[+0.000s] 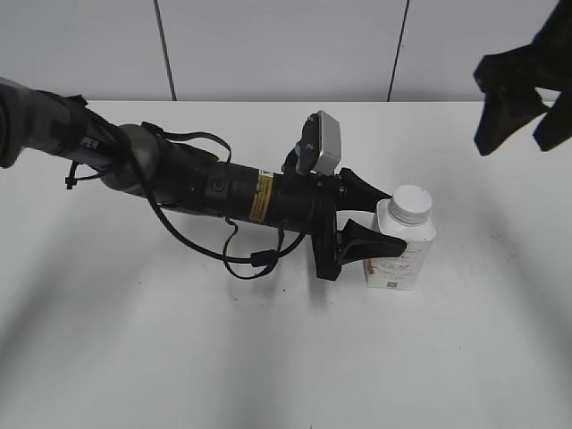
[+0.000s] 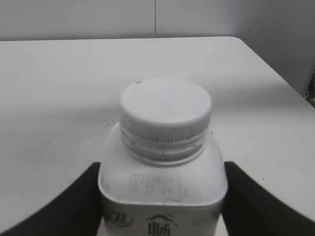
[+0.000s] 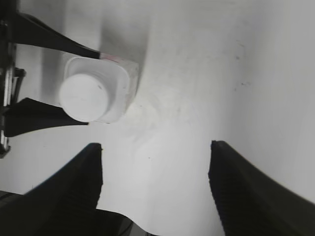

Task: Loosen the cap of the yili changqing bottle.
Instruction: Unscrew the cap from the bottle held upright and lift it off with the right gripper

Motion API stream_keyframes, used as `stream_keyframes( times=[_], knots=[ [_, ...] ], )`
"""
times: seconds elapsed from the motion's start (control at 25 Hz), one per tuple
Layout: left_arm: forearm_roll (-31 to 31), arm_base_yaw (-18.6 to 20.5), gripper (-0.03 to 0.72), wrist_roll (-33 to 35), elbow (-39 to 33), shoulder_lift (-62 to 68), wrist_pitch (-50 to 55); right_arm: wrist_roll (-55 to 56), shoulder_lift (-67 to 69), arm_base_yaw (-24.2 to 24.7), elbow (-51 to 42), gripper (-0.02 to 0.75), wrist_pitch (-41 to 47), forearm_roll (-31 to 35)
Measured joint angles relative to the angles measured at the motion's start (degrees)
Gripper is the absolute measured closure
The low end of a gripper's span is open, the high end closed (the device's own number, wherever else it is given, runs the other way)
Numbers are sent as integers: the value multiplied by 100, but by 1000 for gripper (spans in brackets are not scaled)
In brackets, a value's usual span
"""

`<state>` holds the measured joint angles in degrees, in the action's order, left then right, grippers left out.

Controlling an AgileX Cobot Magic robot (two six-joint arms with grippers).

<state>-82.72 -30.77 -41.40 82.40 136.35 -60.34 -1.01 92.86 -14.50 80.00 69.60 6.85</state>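
The yili changqing bottle stands upright on the white table, right of centre, with its white ribbed cap on the neck. My left gripper reaches in from the left, one black finger against each side of the bottle body, below the cap. The left wrist view shows the cap and the bottle pressed between the fingers. My right gripper hangs open and empty at the upper right. Its view looks down on the bottle and cap.
The white table has its right edge in the left wrist view. A grey panelled wall stands behind it. The left arm, with its looping cable, lies across the table's left half.
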Motion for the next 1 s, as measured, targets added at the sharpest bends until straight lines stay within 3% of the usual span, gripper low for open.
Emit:
stream_keyframes(
  times=[0.4, 1.0],
  knots=[
    [-13, 0, 256, -6, 13, 0, 18, 979, 694, -800, 427, 206, 0, -31],
    [-13, 0, 256, -10, 13, 0, 18, 1419, 1486, -871, 492, 206, 5, 333]
  ],
)
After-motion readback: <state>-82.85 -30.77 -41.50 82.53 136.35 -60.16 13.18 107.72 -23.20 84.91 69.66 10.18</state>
